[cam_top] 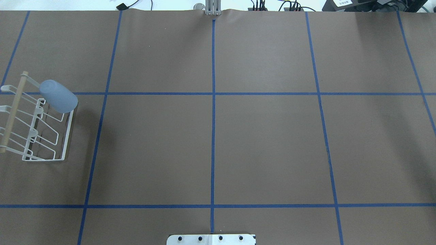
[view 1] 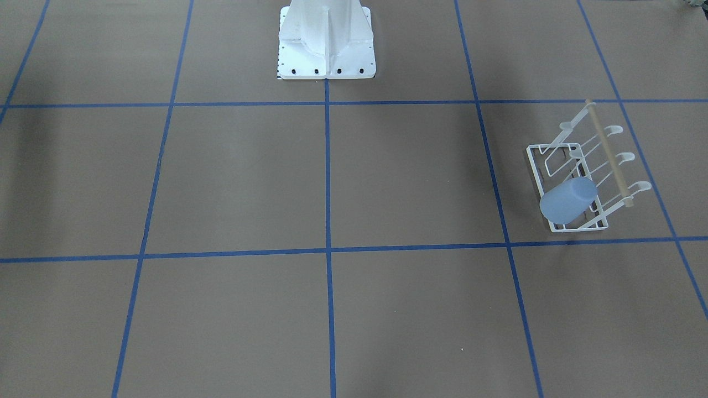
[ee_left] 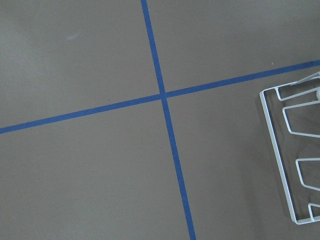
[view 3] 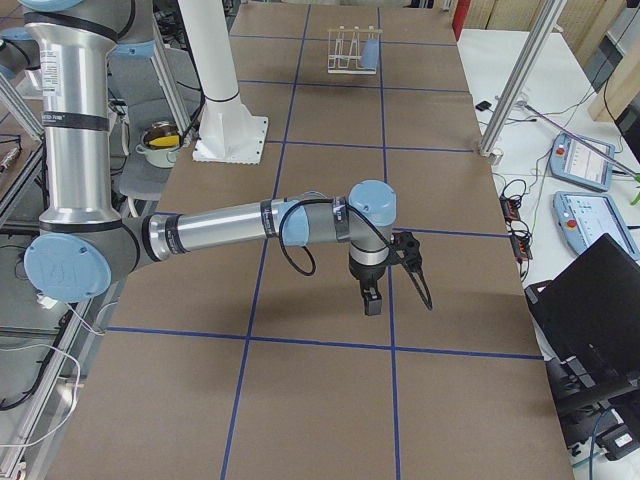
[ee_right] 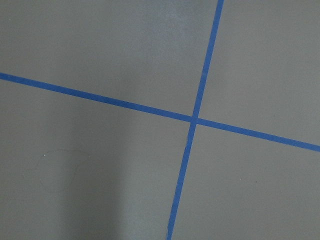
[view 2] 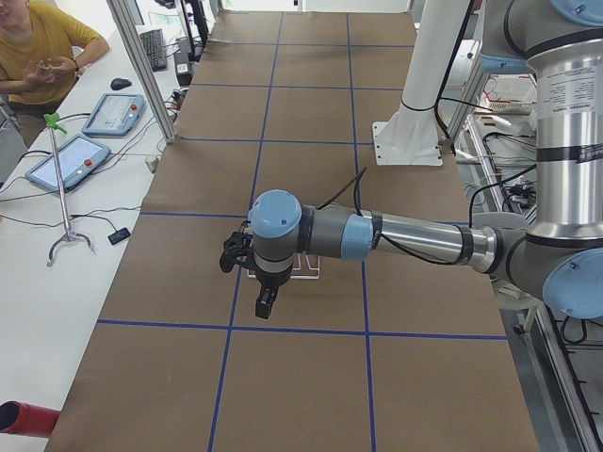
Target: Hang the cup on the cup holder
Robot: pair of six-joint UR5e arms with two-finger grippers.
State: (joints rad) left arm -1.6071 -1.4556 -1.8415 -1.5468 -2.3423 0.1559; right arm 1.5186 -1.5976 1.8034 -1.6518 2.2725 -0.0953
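One cup (cam_top: 58,96) inverted on cup holder (cam_top: 13,114) far-end loop; long axis tilted, closed base up, mouth twd rack base. Left pincer (view 2: 265,303), right pincer (view 3: 370,298): empty; open or closed, can't tell.

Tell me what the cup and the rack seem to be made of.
The cup: probably plastic, matte; an even light-blue surface without glints. The cup holder: thin white wire, likely coated metal, though the coating can't be confirmed; its rod looks like pale bare wood.

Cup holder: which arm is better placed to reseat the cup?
Left, likely. The cup holder with the cup sits on the robot's left; of the wrist views, only the left shows its base.
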